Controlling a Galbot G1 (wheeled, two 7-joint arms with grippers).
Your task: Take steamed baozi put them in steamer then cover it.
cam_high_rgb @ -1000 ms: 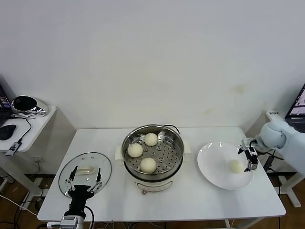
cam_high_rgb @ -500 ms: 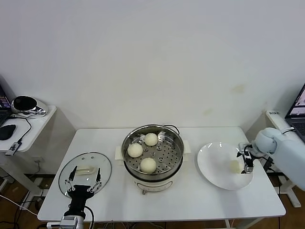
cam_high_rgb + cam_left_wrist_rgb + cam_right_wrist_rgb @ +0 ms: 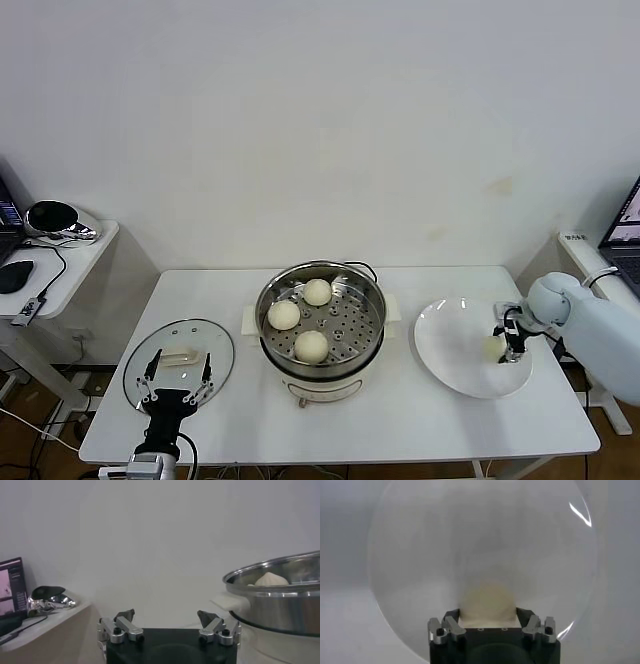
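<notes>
White plate [image 3: 450, 350] holds the fourth baozi [image 3: 487, 600], half hidden between the right gripper [image 3: 506, 343] fingers closing on it, while the left gripper [image 3: 167, 622], wide open and empty, waits by the cover [image 3: 180, 355].

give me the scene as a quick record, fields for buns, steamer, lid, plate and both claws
buns in steamer: three baozi on the perforated tray
bun on plate: one baozi, between the right claw's fingers
steamer: uncovered, mid table
cover: flat on the table, on the robot's left of the steamer
plate: on the robot's right of the steamer
right claw: closing on the plate's bun
left claw: open, beside the cover
</notes>
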